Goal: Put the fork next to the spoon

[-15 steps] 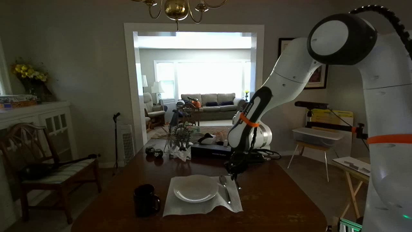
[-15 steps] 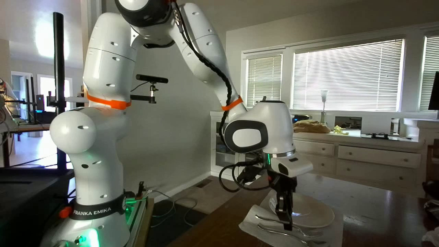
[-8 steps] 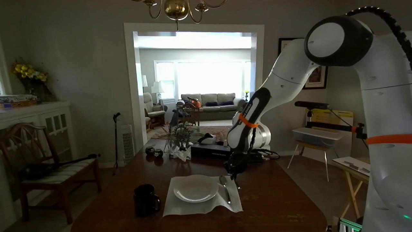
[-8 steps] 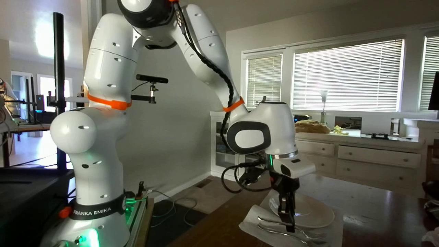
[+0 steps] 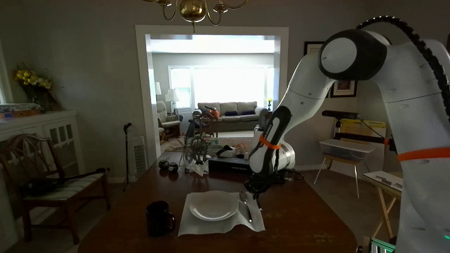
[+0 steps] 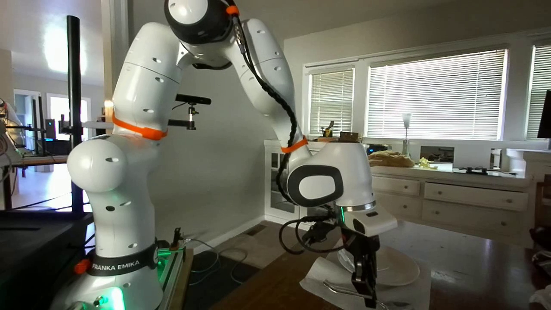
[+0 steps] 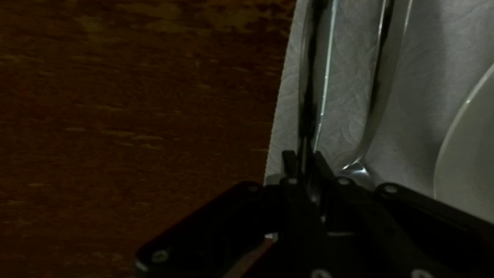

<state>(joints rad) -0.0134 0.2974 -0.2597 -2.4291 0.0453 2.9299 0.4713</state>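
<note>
The fork (image 7: 317, 85) is a slim metal utensil clamped between my fingertips in the wrist view; its tined end is hidden by the gripper. My gripper (image 7: 303, 162) is shut on it, low over the napkin's edge. The spoon (image 7: 386, 77) lies on the napkin just right of the fork, roughly parallel, its bowl partly hidden. In an exterior view the spoon (image 5: 243, 196) lies between the plate and my gripper (image 5: 258, 202). In an exterior view my gripper (image 6: 369, 299) is down at the utensils, whose handles nearly overlap. Whether the fork touches the napkin, I cannot tell.
A white plate (image 5: 214, 205) sits on the white napkin (image 5: 190, 226), beyond the spoon from my gripper. A dark mug (image 5: 159, 218) stands on the wooden table (image 5: 288, 225). A black box (image 5: 230, 165) and a plant with white paper (image 5: 198, 167) stand further back.
My gripper has moved down with the fork in it. The fork's handle has dropped from above the spoon's handle to almost in line with it. The spoon has not visibly moved.
</note>
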